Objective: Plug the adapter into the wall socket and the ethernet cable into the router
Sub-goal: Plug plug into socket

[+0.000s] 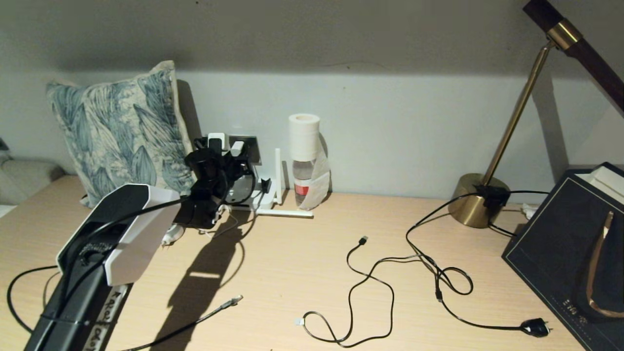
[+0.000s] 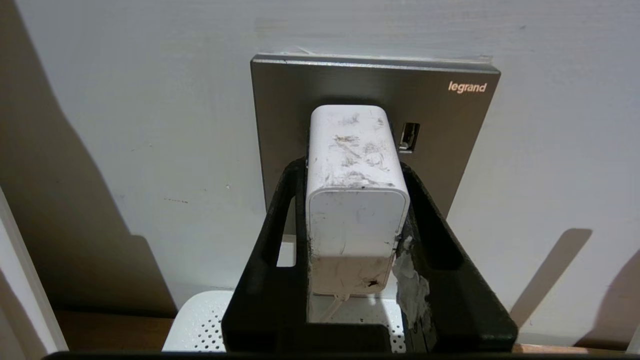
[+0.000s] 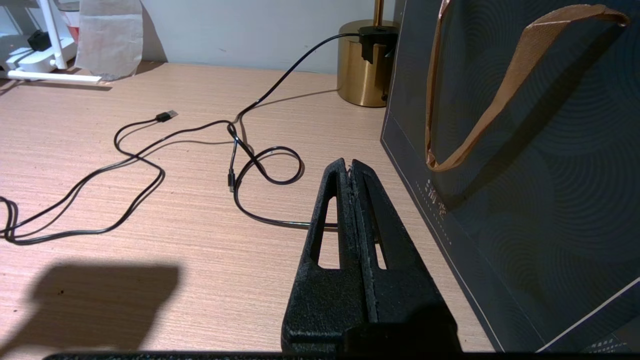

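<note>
Adapter (image 2: 356, 200) sits gripped in my left gripper (image 2: 352, 170), pressed against the socket (image 2: 440, 130) at the desk's back edge. Ethernet cable (image 1: 214, 312) lies unplugged near the front edge; my right gripper (image 3: 350, 167) rests closed.

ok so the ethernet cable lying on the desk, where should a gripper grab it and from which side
Best just behind the clear clip connector of the ethernet cable, coming straight down from above. The cable lies flat on the desk with its end free, so fingers can straddle it crosswise there, probably leaving the connector sticking out for the router. The left gripper is busy holding the adapter.
</note>
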### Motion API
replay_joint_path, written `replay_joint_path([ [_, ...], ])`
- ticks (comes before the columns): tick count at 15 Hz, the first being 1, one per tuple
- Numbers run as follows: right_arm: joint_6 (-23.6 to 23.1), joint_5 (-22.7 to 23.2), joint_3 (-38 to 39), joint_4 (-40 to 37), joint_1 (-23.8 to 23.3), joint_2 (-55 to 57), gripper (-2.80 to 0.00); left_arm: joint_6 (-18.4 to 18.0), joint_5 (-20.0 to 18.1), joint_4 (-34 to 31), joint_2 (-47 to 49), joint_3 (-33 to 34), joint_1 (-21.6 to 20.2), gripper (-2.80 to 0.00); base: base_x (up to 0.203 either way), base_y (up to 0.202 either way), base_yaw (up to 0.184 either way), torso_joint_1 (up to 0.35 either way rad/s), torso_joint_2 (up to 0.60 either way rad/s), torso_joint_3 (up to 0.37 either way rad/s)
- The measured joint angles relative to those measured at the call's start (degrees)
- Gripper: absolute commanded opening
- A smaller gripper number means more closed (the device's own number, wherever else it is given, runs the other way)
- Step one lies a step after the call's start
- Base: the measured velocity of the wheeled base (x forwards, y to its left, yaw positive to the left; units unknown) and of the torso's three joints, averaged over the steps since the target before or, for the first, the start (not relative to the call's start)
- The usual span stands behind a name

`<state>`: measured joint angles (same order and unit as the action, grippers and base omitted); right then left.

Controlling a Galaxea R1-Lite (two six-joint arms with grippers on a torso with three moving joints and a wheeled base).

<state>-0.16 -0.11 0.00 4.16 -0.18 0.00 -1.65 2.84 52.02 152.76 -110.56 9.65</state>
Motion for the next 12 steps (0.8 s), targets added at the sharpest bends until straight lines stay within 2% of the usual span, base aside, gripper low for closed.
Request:
replay_joint_path([
  [12, 0.0, 0.0, 0.0, 0.0, 0.0, 0.0, -2.8, -0.8, -0.6, -0.8, 0.3, -0.1, -0.4, -2.8, 0.0, 0.0, 0.0, 0.0, 0.0, 0.0],
])
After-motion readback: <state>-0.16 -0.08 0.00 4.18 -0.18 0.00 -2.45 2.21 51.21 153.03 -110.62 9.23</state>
